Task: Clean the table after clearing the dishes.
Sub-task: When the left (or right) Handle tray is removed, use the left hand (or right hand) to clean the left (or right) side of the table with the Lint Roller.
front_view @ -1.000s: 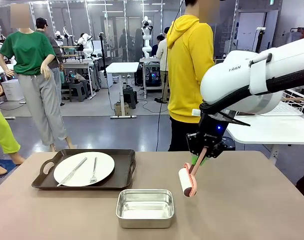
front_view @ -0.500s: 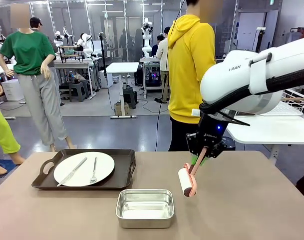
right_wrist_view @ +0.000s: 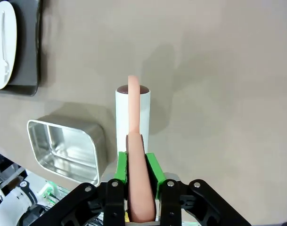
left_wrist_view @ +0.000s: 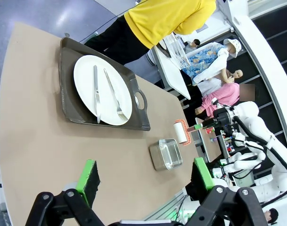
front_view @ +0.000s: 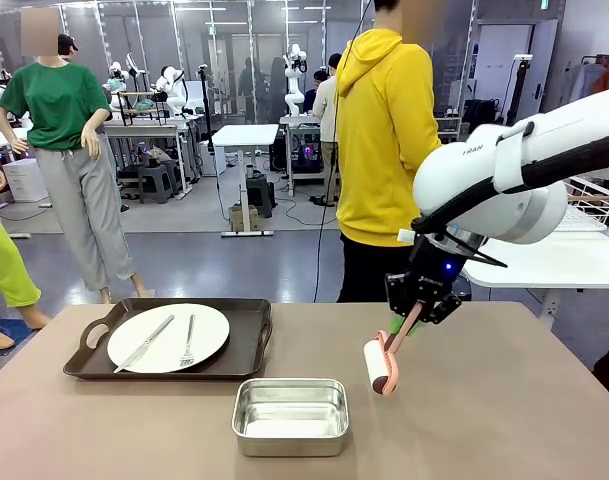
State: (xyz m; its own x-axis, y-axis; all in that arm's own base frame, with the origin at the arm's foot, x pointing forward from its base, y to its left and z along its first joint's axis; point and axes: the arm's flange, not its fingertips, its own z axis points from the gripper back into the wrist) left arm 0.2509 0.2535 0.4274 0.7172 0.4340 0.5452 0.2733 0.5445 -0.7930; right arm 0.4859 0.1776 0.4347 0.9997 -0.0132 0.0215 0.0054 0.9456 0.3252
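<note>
The taupe-brown table point(front_view: 504, 420) carries one of the dishes at its left: a white plate point(front_view: 169, 338) with a knife point(front_view: 144, 343) and fork point(front_view: 188, 342) on a dark tray point(front_view: 246, 350). My right gripper point(front_view: 421, 300) hangs over the table's middle right, shut on the pink handle of a lint roller point(front_view: 377, 365) whose white roll slants down to the tabletop; whether it touches I cannot tell. From the right wrist, the gripper point(right_wrist_view: 136, 165) clamps the handle, with the roll point(right_wrist_view: 133, 113) straight ahead. My left gripper point(left_wrist_view: 145, 175) is open, high above the table, far from the plate point(left_wrist_view: 103, 89).
A small steel pan point(front_view: 290, 415) sits near the front edge, just left of the roller. A person in a yellow hoodie point(front_view: 384, 140) stands at the far side. A white table point(front_view: 544, 255) stands beyond the right corner. Bare tabletop lies right of the roller.
My right arm has shifted a little to the right, carrying the lint roller with it. The tray, plate and pan have not moved.
</note>
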